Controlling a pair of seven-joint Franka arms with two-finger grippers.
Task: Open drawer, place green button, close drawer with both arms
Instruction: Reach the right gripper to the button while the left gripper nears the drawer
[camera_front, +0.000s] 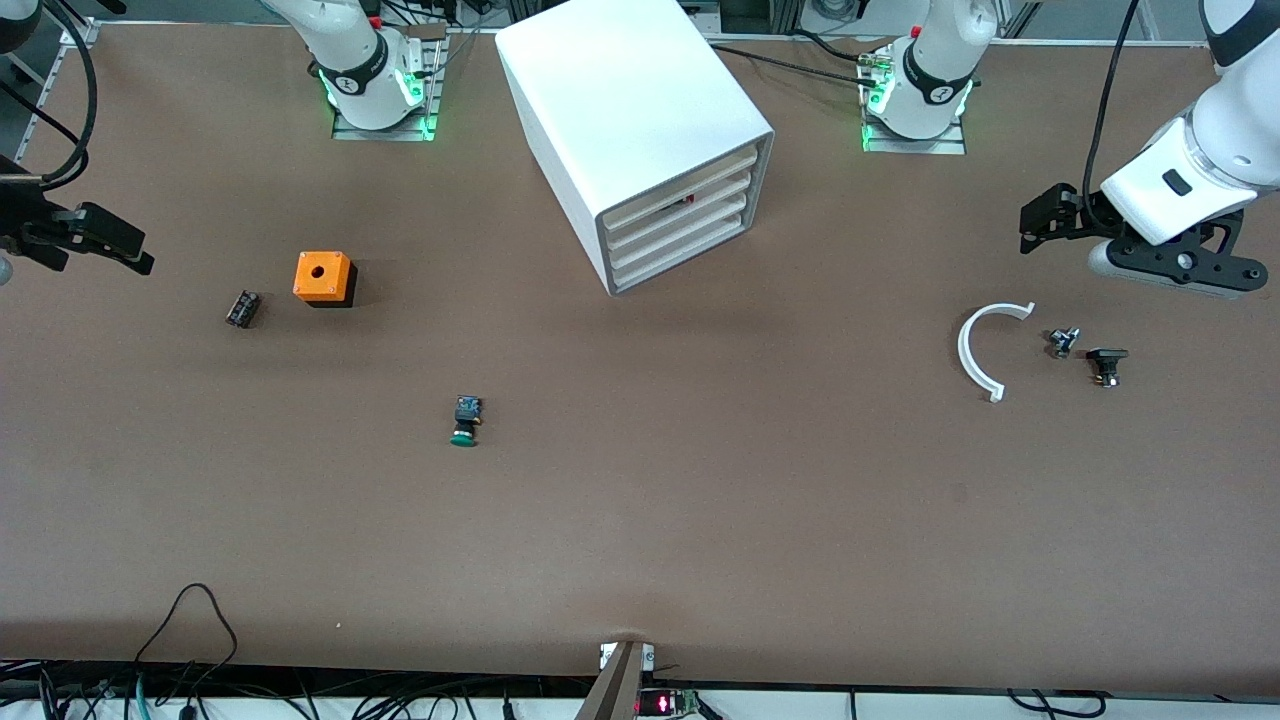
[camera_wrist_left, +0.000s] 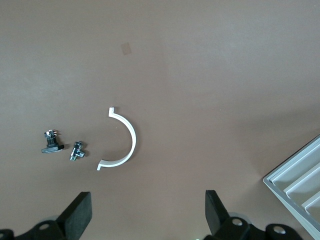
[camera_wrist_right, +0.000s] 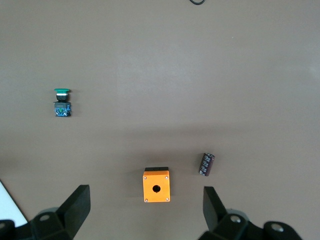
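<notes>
Nothing of the task appears done yet: all four drawers of the white cabinet (camera_front: 640, 130) sit flush, and the drawer (camera_front: 680, 258), the lowest of the stack, is shut. The button (camera_front: 465, 420) lies on its side on the bare worktop (camera_front: 700, 500), nearer to the front camera than the cabinet and toward the right arm's end, well apart from it and from either pincer; its green cap points toward the camera. Opening the drawer, carrying the button into it and pushing it shut all seem still to come. The left pincer (camera_front: 1050, 222) hangs over the worktop toward the left arm's end from the cabinet, above a white curved clip (camera_front: 985, 350), a small metal fitting (camera_front: 1062, 341) and a black switch part (camera_front: 1106, 363); its wrist view shows the two fingers (camera_wrist_left: 79, 212) spread wide with nothing between them. The right pincer (camera_front: 105, 240) hangs over the worktop at the right arm's end, well apart from the cabinet, and its fingers (camera_wrist_right: 77, 205) likewise stand apart and empty, with the orange cube (camera_front: 323, 277) and a small dark part (camera_front: 242, 308) below. As for writing, no brand or label can be read on the cabinet, the button or the parts; the black bands at the arm bases carry a small white mark too small to make out.
</notes>
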